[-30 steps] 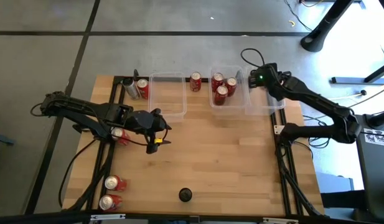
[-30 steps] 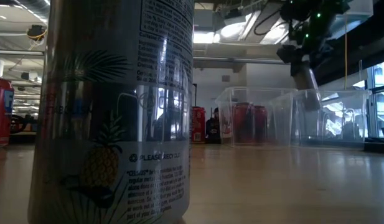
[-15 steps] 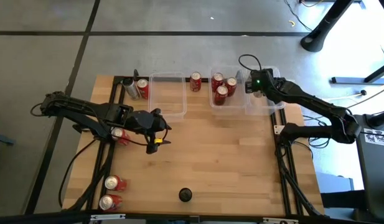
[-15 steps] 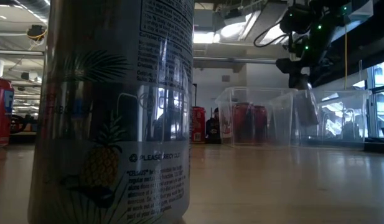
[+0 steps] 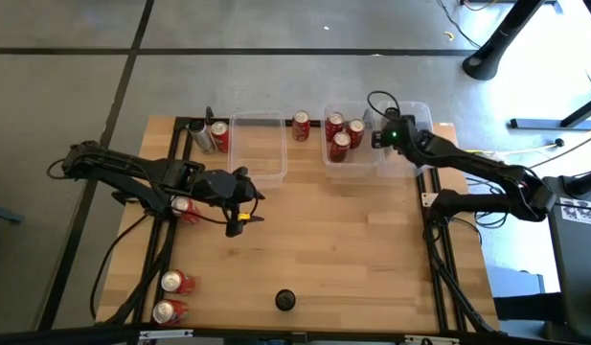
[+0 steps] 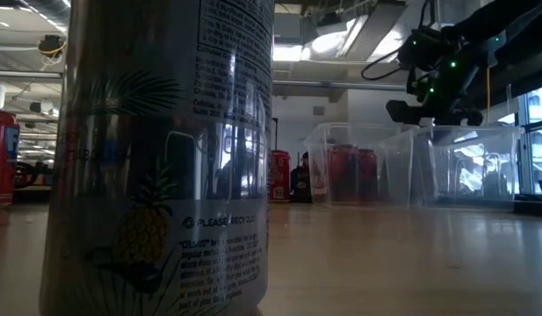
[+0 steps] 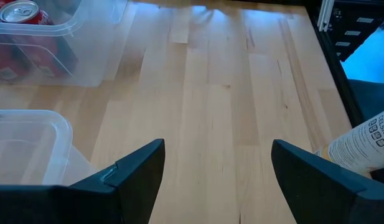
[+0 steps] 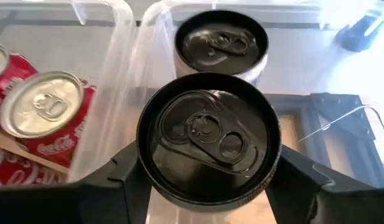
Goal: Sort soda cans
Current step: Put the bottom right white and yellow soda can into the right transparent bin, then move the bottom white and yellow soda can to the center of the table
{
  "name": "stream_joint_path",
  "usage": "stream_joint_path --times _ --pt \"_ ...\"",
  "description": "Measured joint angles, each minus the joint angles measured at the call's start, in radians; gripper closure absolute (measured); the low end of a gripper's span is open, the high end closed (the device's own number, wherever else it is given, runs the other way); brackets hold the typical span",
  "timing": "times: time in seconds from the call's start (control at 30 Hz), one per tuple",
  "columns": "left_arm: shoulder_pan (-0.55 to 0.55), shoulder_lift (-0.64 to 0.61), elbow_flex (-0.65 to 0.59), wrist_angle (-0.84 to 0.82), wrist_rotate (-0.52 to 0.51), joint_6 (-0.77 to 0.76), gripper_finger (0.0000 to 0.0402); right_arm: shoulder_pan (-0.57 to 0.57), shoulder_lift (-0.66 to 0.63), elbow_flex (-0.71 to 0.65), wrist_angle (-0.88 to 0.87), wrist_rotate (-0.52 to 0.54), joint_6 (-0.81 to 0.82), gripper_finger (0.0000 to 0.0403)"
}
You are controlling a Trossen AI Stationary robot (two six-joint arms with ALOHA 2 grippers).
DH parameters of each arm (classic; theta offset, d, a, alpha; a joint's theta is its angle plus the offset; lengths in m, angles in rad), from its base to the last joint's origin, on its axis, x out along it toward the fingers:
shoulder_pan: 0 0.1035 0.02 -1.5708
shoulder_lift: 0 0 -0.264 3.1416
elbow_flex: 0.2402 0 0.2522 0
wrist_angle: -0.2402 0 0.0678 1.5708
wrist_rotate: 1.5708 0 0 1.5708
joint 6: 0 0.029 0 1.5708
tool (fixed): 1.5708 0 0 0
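Over the far-right clear plastic rectangular bin [image 5: 407, 144]: right gripper [image 8: 207, 180] clamped on a black-topped cylindrical soda can [image 8: 208, 146], second black-topped can [image 8: 220, 46] just behind it in that bin. Left of that bin, left gripper [image 7: 216, 177] hovering over bare wooden table [image 7: 210, 93], fingers apart, holding nothing.

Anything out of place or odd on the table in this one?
One dark-topped can stands alone at the table's near edge, far from the clear bins, right against the low camera, filling much of its view. Nothing looks spilled or damaged.
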Motion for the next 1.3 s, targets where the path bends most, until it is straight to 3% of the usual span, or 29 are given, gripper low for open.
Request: stream_joint_path --times 0.17,0.33,0.4,0.77,1.07,1.3 --pt "0.0 0.0 0.0 0.001 0.0 0.005 0.0119 0.0 0.0 -0.024 0.006 -0.002 0.003 0.0164" --pt "0.0 0.0 0.0 0.0 0.0 0.007 0.0119 0.0 -0.001 -0.026 0.022 -0.003 -0.012 0.0039" --pt "0.0 0.0 0.0 0.0 0.0 0.012 0.0119 0.0 -0.003 -0.015 0.013 -0.025 -0.048 0.002" --pt "0.0 0.0 0.0 0.0 0.0 0.061 0.0119 0.002 -0.101 0.121 -0.061 -0.175 -0.184 0.0109" --pt "-0.002 0.0 0.0 -0.014 0.0 0.07 0.0119 0.002 -0.118 0.153 -0.025 -0.232 -0.211 0.0116" --pt "-0.002 0.0 0.0 0.002 0.02 0.05 0.0119 0.045 -0.165 0.153 0.041 -0.44 -0.206 0.0116"
